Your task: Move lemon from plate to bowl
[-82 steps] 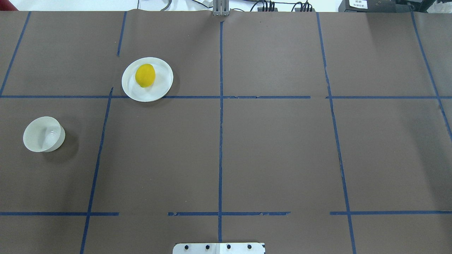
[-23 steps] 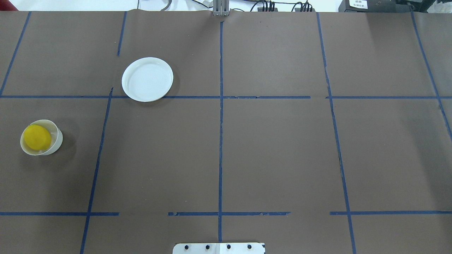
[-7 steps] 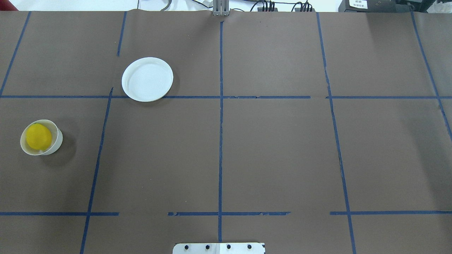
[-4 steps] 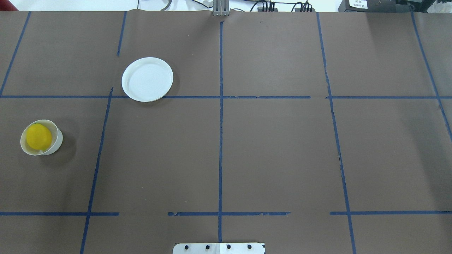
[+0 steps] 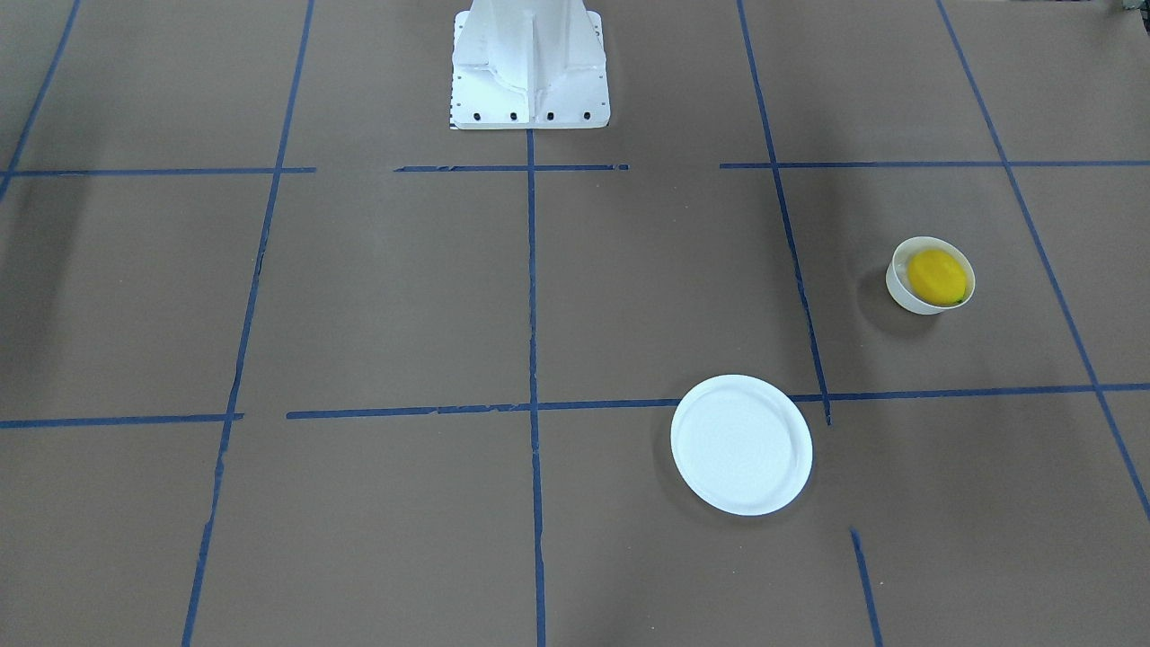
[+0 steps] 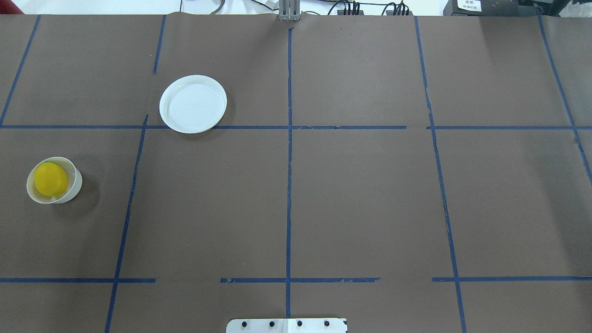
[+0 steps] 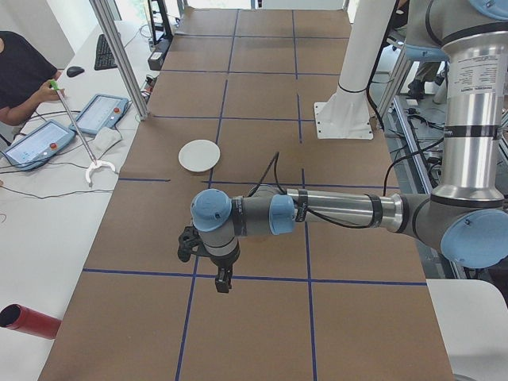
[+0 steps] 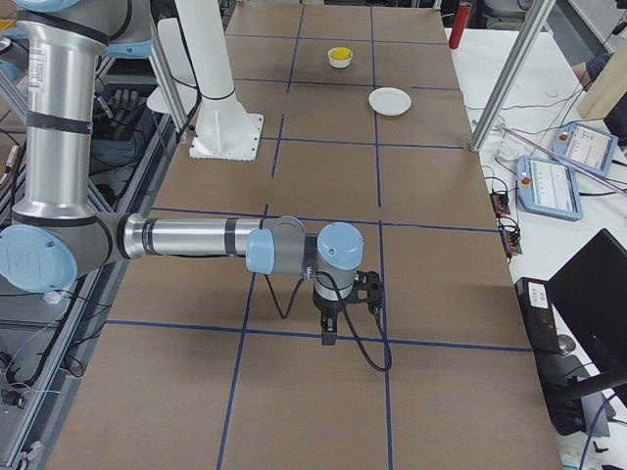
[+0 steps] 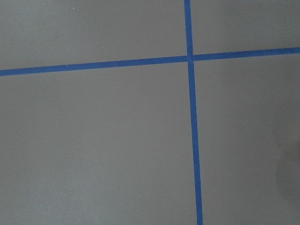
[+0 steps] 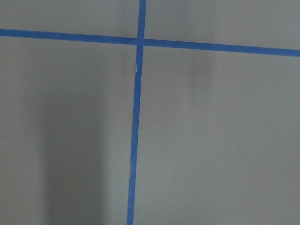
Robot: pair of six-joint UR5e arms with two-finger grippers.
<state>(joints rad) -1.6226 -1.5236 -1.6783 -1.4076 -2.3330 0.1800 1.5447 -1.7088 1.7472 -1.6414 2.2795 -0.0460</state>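
In the front-facing view the small bright yellow oval lemon (image 5: 936, 276) lies inside the small deep round white bowl (image 5: 901, 291), well apart from the wide flat white plate (image 5: 741, 445) on the brown blue-taped table (image 5: 386, 288). The overhead view shows the same. In the side views the left gripper (image 7: 221, 286) and the right gripper (image 8: 329, 335) each hang pointing down over the table, and I cannot tell whether either pincer is wide or narrow.

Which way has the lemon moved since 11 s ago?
Yes: the lemon went off the plate, left across the blue tape line, into the bowl.
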